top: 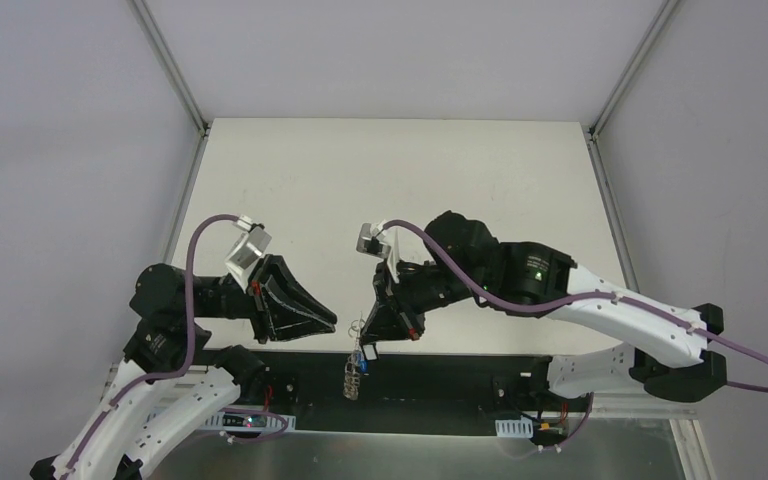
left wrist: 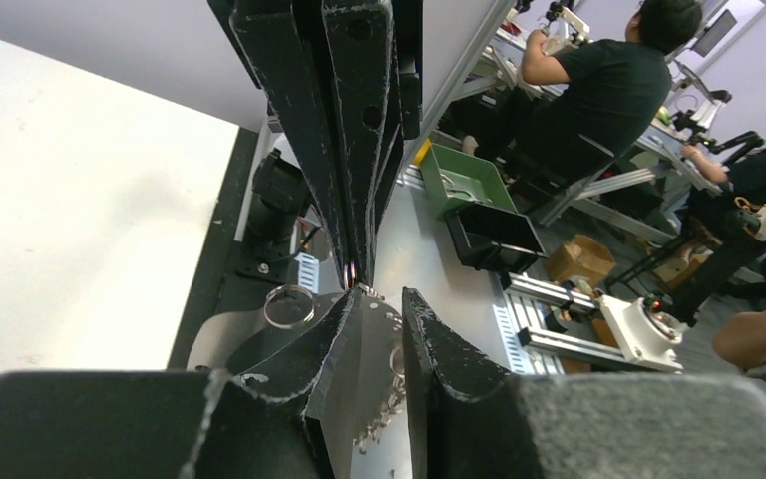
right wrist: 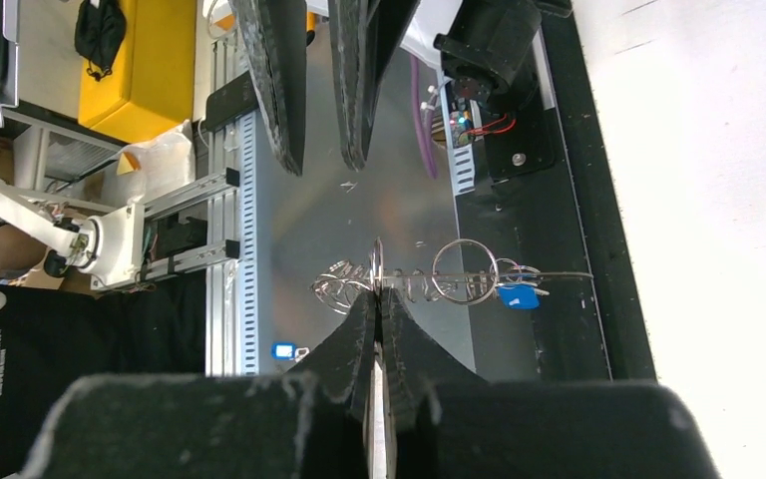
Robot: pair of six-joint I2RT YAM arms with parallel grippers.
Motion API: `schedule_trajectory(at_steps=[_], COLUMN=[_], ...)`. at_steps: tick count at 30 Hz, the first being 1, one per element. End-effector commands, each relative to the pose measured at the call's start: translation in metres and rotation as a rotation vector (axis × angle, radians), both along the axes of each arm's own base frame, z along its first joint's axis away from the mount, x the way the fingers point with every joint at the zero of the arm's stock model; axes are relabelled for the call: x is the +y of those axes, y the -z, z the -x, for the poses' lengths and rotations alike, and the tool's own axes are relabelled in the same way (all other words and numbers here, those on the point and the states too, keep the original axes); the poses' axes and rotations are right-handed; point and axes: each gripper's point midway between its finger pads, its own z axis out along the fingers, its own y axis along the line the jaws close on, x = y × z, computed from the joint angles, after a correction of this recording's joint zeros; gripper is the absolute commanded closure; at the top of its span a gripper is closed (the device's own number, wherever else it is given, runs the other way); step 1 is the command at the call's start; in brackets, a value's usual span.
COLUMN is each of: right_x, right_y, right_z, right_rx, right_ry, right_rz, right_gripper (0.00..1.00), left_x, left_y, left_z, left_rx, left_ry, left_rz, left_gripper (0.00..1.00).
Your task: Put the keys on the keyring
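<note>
My right gripper (top: 368,335) is shut on the keyring (top: 354,372), which hangs below it over the table's near edge. In the right wrist view the gripper (right wrist: 377,291) pinches one ring edge-on. The thin wire (right wrist: 559,275) runs sideways from there, carrying small rings, silver keys and a blue-headed key (right wrist: 519,296). That key also shows in the top view (top: 364,362). My left gripper (top: 328,322) is open, its tips close beside the right gripper's tips. In its own view (left wrist: 384,299) silver keys (left wrist: 391,399) dangle behind the gap. I see no black-headed key.
The black base rail (top: 460,372) and the aluminium frame (right wrist: 224,259) lie under the hanging keys. A small blue tag (right wrist: 277,350) lies on the metal below. The white table (top: 400,190) stretches behind the arms. People and benches show in the left wrist view's background.
</note>
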Motion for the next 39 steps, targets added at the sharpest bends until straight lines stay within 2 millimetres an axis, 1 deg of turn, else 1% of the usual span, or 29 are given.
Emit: schedule_trajectory(at_steps=[1, 6, 15, 31, 36, 39], right_x=[0.008, 0.016, 0.022, 0.033, 0.036, 0.035], right_y=[-0.021, -0.023, -0.033, -0.026, -0.031, -0.031], right_z=[0.007, 0.006, 0.016, 0.016, 0.017, 0.021], right_rx=[0.052, 0.071, 0.139, 0.197, 0.203, 0.213], right_ry=[-0.052, -0.064, -0.158, -0.201, -0.218, -0.244], right_rz=[-0.049, -0.034, -0.058, -0.028, -0.037, -0.030], right_gripper=[1.00, 1.00, 1.00, 1.00, 1.00, 1.00], left_x=[-0.002, -0.003, -0.002, 0.000, -0.001, -0.002], left_y=[0.001, 0.005, 0.015, 0.017, 0.020, 0.023], left_z=[0.006, 0.007, 0.013, 0.014, 0.012, 0.011], left_rx=[0.037, 0.045, 0.058, 0.049, 0.056, 0.052], left_ry=[0.059, 0.082, 0.118, 0.117, 0.117, 0.109], left_rz=[-0.027, -0.042, -0.078, -0.086, -0.094, -0.103], left_gripper=[0.79, 0.77, 0.76, 0.76, 0.76, 0.76])
